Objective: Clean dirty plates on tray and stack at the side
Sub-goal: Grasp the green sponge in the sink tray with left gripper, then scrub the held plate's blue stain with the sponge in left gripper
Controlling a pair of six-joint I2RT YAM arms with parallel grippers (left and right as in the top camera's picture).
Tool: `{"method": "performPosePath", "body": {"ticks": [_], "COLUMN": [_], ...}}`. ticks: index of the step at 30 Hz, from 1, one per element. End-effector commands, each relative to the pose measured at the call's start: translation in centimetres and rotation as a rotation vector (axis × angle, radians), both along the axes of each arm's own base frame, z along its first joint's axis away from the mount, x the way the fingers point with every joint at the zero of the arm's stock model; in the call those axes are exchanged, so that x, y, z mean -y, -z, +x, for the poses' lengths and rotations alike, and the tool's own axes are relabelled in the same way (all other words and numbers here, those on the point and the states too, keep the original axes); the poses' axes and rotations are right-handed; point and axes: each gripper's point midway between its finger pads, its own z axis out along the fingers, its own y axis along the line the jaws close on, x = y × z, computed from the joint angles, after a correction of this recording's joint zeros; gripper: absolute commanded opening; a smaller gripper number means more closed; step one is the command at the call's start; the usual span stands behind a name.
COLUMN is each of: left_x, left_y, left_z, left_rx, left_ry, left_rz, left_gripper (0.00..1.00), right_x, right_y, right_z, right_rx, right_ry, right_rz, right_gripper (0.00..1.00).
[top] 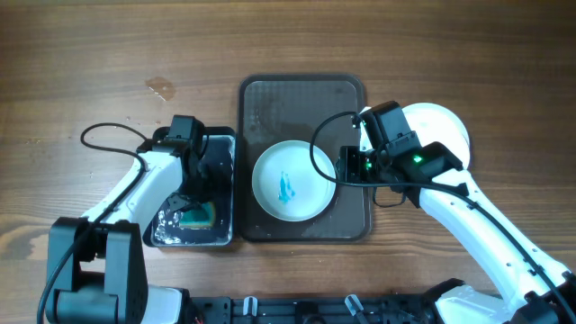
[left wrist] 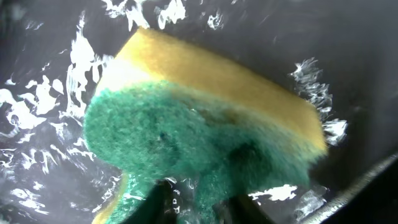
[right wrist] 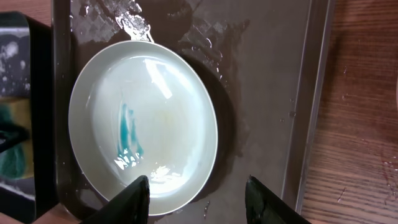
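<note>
The left arm (top: 135,187) is reaching from the near-left corner toward the counter's middle, its wrist folding back toward the near edge. The left gripper (top: 191,207) is pointing down, clamping the sponge (left wrist: 205,137). The right arm (top: 477,216) is extending from the near-right corner. The right gripper (right wrist: 199,199) is hovering, jaws wide apart.

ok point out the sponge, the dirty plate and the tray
sponge (left wrist: 186,143), left wrist view, green scrub face
plate (right wrist: 155,112), right wrist view, middle of its well
tray (top: 301,101), overhead view, bare floor beyond the plate
</note>
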Motion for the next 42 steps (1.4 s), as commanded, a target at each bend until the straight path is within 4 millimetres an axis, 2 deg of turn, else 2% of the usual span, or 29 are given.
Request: {"method": "performPosePath", "body": {"ticks": [1, 3, 4, 7, 11, 13, 15, 18, 20, 21, 25, 29, 33, 36, 37, 39, 42], "left_x": [0.0, 0.5, 0.6, 0.3, -0.9, -1.0, -1.4, -1.4, -1.4, -1.4, -0.8, -0.2, 0.1, 1.1, 1.7, 3.6, 7.5], "left_y": [-1.1, -3.4, -4.4, -5.4, -4.8, -3.6, -2.4, -0.5, 0.3, 0.3, -0.7, -4.9, -8.7, -9.7, -9.7, -9.8, -10.4], "left_z": [0.2, 1.4, 1.9, 2.0, 0.5, -0.4, -0.7, -0.9, -0.9, -0.9, 0.3, 3.1, 4.8, 5.5, 5.6, 5.7, 6.7], "left_rx": [-0.022, -0.015, -0.008, -0.018, -0.070, -0.089, -0.082, -0.057, -0.041, -0.039, -0.019, 0.047, 0.094, 0.119, 0.123, 0.133, 0.180], "left_ry": [-0.018, -0.020, -0.020, -0.018, -0.022, -0.023, -0.035, -0.059, -0.066, -0.064, -0.008, -0.004, 0.048, 0.085, 0.099, 0.119, 0.151], "left_rz": [0.008, -0.017, -0.017, -0.007, 0.052, 0.056, 0.069, 0.067, 0.065, 0.064, 0.030, 0.009, 0.023, 0.016, 0.006, -0.077, -0.272], "left_gripper": [0.36, 0.52, 0.56, 0.59, 0.60, 0.57, 0.56, 0.40, 0.14, 0.04, 0.04, 0.04, 0.04, 0.04, 0.04, 0.04, 0.04], "right_x": [0.0, 0.0, 0.0, 0.0, 0.0, 0.2, 1.3, 1.7, 1.8, 1.8, 1.5, -0.8, -1.0, -0.9, -0.8, -1.5, -3.2], "right_y": [-0.8, -0.8, -0.8, -0.8, -0.8, -0.7, -0.4, -0.3, 0.1, 0.4, 1.8, 3.1, 4.5, 6.5, 7.4, 9.0, 9.4], "right_z": [0.5, 0.4, 0.4, 0.4, 0.4, 0.5, 0.6, 0.8, 0.8, 0.8, 1.4, 1.7, 2.1, 2.1, 2.0, 1.6, 1.5], "right_rx": [0.027, 0.025, 0.024, 0.024, 0.023, 0.021, 0.001, 0.004, -0.006, -0.013, -0.018, 0.005, -0.026, -0.078, -0.104, -0.156, -0.162], "right_ry": [0.004, 0.003, 0.004, 0.004, 0.005, 0.022, 0.132, 0.166, 0.162, 0.159, 0.100, -0.129, -0.093, -0.074, -0.063, -0.085, -0.151], "right_rz": [-0.002, -0.004, -0.004, -0.003, -0.004, -0.007, -0.034, -0.050, -0.060, -0.064, -0.094, -0.065, -0.062, -0.077, -0.085, -0.061, 0.019], "right_gripper": [0.50, 0.50, 0.50, 0.50, 0.50, 0.51, 0.50, 0.50, 0.50, 0.50, 0.50, 0.50, 0.49, 0.49, 0.49, 0.35, 0.26]}}
